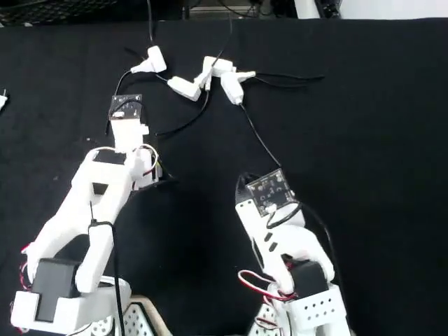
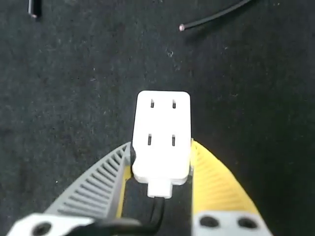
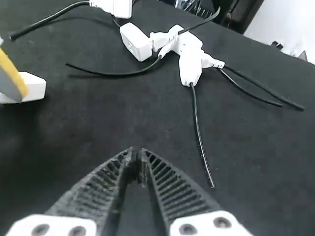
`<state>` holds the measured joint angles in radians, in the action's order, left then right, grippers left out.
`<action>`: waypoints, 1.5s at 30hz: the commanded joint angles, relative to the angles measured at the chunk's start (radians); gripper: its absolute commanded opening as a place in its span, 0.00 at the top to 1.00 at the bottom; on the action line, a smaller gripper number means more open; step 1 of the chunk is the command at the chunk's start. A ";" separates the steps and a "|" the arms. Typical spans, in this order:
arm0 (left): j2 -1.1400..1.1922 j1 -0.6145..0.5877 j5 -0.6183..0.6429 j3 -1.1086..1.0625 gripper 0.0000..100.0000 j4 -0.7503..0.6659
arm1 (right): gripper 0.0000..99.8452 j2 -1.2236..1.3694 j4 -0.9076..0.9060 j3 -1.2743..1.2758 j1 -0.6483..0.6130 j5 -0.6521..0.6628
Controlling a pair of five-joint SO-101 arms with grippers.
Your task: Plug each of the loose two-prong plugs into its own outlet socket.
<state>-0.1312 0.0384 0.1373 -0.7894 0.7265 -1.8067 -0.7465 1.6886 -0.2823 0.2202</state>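
Observation:
A white outlet block (image 2: 162, 123) with two pairs of slots lies on the black cloth, and my left gripper (image 2: 160, 147) is shut on its cable end. The right wrist view shows that block (image 3: 27, 87) off to one side, beside a yellow finger (image 3: 10, 73) of the left gripper. My right gripper (image 3: 137, 155) is shut on nothing, low over the cloth. Ahead of it lie several white plugs in a loose cluster: one (image 3: 135, 42) with a cable, another (image 3: 189, 61) with a long black cable. From above, the plugs (image 1: 183, 87) (image 1: 233, 85) lie at the table's far middle.
Black cables (image 3: 199, 132) trail from the plugs across the cloth toward the right arm (image 1: 280, 231). Another white plug (image 1: 150, 61) lies farther left at the back. The left arm (image 1: 98, 196) stretches over the table's left half. A small white object (image 1: 2, 99) sits at the left edge.

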 commanded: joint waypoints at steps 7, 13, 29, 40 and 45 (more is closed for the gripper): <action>-0.002 -0.004 0.003 0.054 0.79 0.167 | 0.98 -0.015 -0.014 -0.001 -0.015 -0.005; -0.002 -0.039 0.005 0.147 0.60 0.305 | 0.98 -0.015 -0.020 -0.001 -0.015 -0.003; -0.002 -0.371 -0.005 0.529 0.59 0.678 | 0.98 -0.015 -0.020 -0.001 -0.017 -0.003; 0.011 -0.621 -0.005 0.493 0.59 0.445 | 0.98 -0.015 -0.018 -0.001 -0.017 -0.003; 0.034 -0.636 -0.051 0.498 0.59 0.325 | 0.98 0.024 0.014 -0.001 -0.021 -0.002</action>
<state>-0.1112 -0.5892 0.1343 -0.3214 1.1224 -1.8021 -0.7649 1.6886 -0.2839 0.2202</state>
